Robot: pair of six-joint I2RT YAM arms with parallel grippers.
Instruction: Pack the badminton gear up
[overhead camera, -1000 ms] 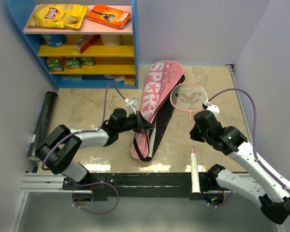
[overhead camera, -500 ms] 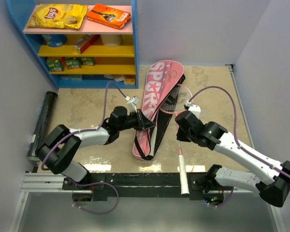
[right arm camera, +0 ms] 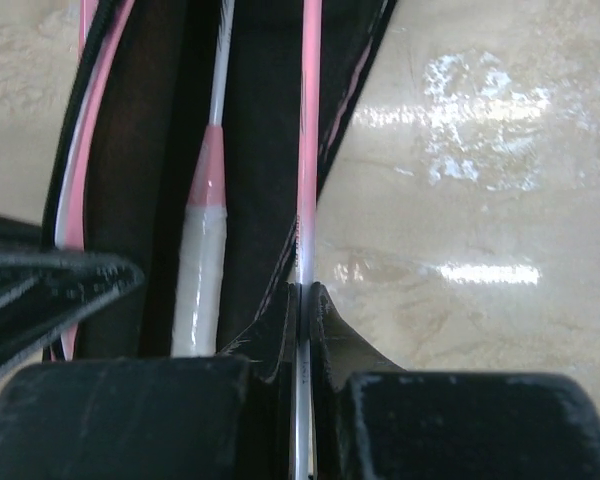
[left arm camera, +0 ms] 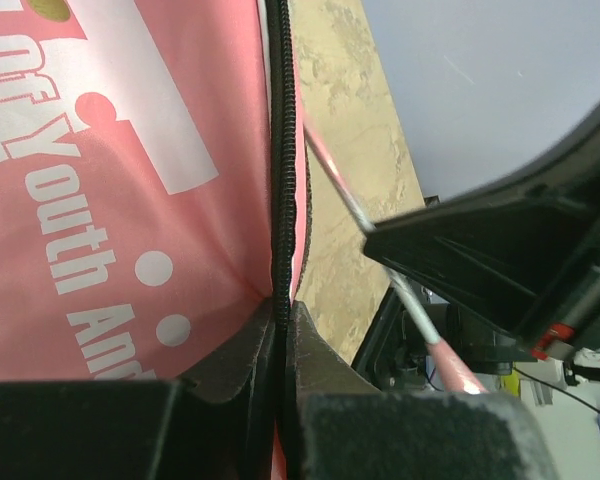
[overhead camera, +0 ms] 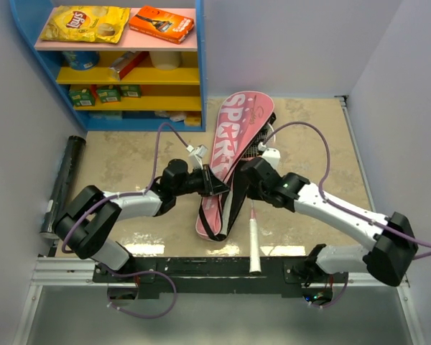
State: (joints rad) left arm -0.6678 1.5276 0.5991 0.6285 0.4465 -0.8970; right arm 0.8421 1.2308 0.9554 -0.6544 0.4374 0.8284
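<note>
The pink "SPORT" bag (overhead camera: 228, 140) lies at the table's middle, its zipped edge (left arm camera: 280, 190) lifted. My left gripper (overhead camera: 219, 188) (left arm camera: 282, 312) is shut on that black zipper edge. My right gripper (overhead camera: 250, 188) (right arm camera: 302, 296) is shut on the thin shaft of a pink-and-white racket (overhead camera: 254, 241) (right arm camera: 308, 150). That racket's head (overhead camera: 262, 140) sits partly under the bag's raised flap, and its white handle points to the near edge. A second racket (right arm camera: 204, 265) lies inside the bag's dark opening. The long black tube (overhead camera: 63, 183) lies by the left wall. No shuttlecocks are in view.
A blue shelf unit (overhead camera: 20, 43) with snack packets and boxes stands at the back left. White walls close in both sides. The arms' mounting rail (overhead camera: 201, 267) runs along the near edge, under the racket handle.
My right arm has swung left with the racket, bringing its head from the open table to the bag's opening. The left gripper has kept its hold on the zipper edge.
</note>
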